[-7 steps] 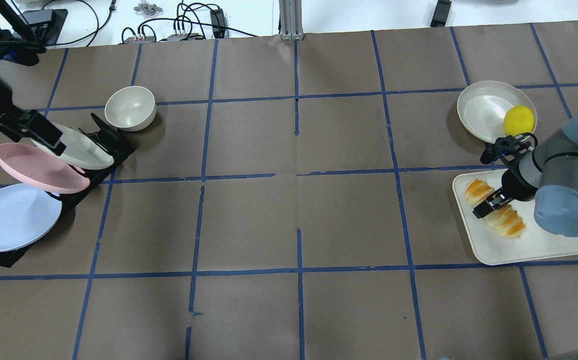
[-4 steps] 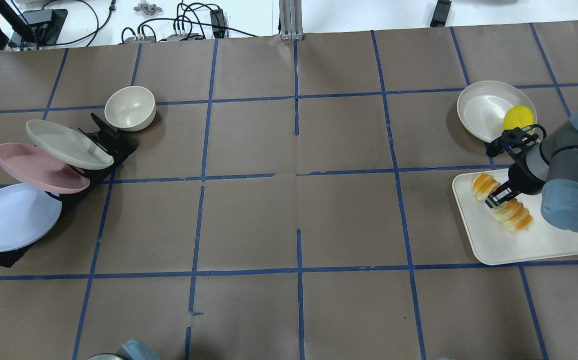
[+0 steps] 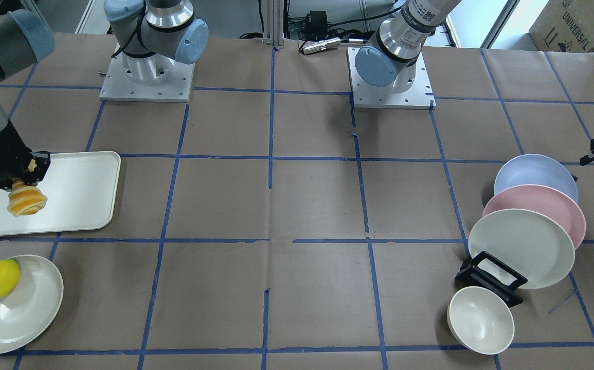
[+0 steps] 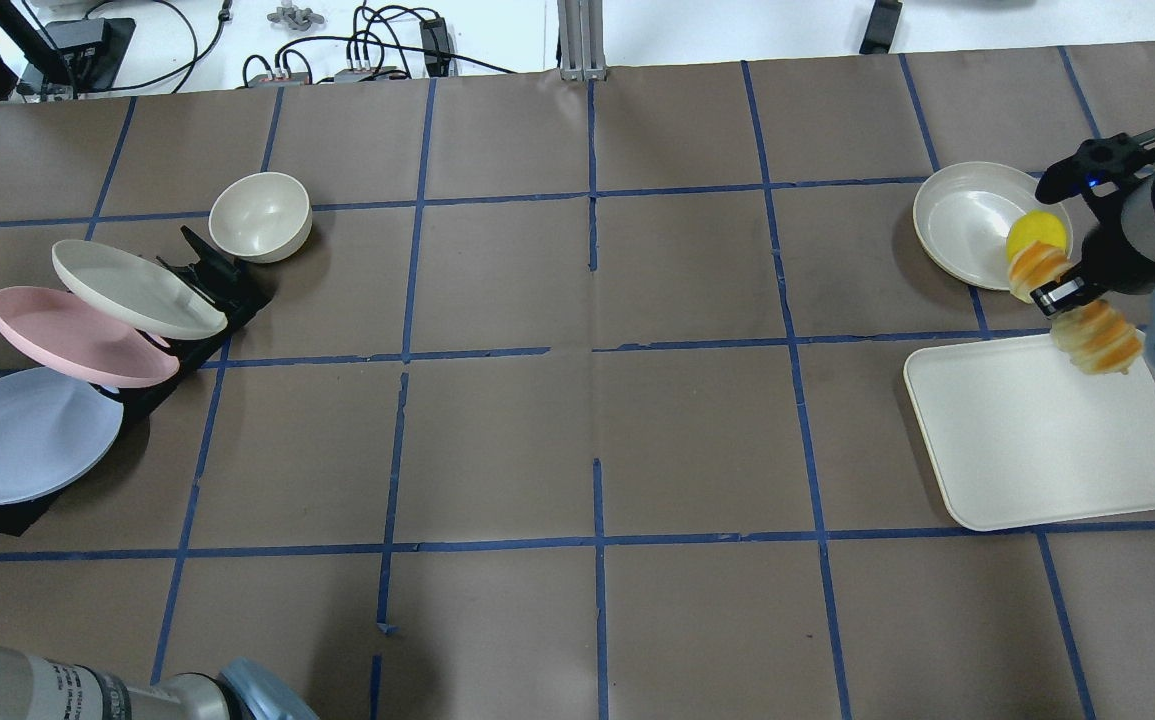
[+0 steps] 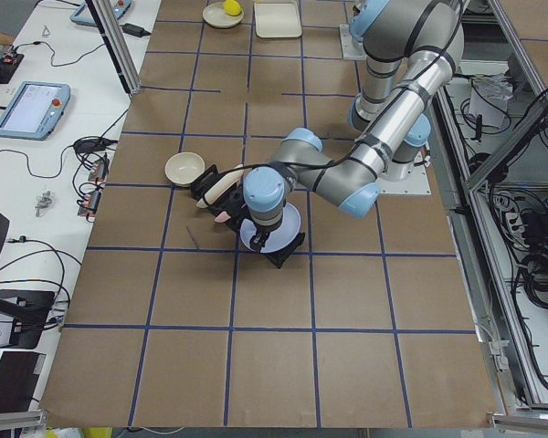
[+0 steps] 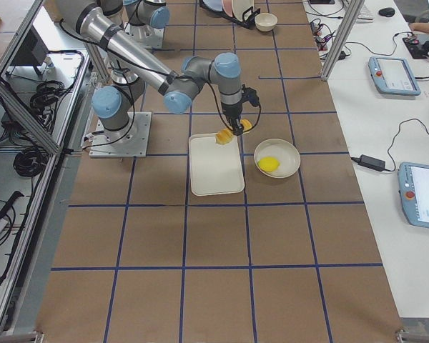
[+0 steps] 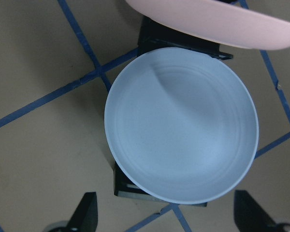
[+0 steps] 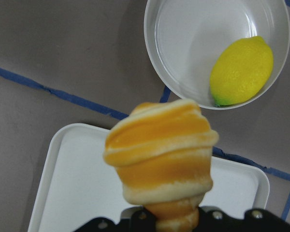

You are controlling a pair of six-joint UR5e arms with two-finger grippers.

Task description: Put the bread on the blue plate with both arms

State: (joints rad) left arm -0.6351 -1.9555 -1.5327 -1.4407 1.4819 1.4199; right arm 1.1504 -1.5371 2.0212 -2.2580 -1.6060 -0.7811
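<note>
The bread [image 4: 1087,325], an orange and cream striped loaf, hangs in my right gripper [image 4: 1059,293], which is shut on its middle above the far edge of the white tray [image 4: 1037,450]. It shows in the lower middle of the right wrist view [image 8: 162,159] and in the front view [image 3: 27,200]. The blue plate [image 4: 22,435] leans in a black rack at the table's left end. My left gripper [image 7: 169,215] is open and empty, straight above the blue plate [image 7: 183,125]. It is outside the overhead view.
A pink plate [image 4: 77,335] and a cream plate [image 4: 132,290] lean in the same rack [image 4: 227,290], with a cream bowl [image 4: 260,215] beside it. A yellow lemon [image 4: 1037,235] lies in a white dish [image 4: 967,215] beyond the tray. My left arm's elbow [image 4: 237,695] shows at the bottom left.
My right gripper has lifted the bread off the tray and carried it toward the tray's far edge. My left gripper has left the overhead view from beside the cream plate.
</note>
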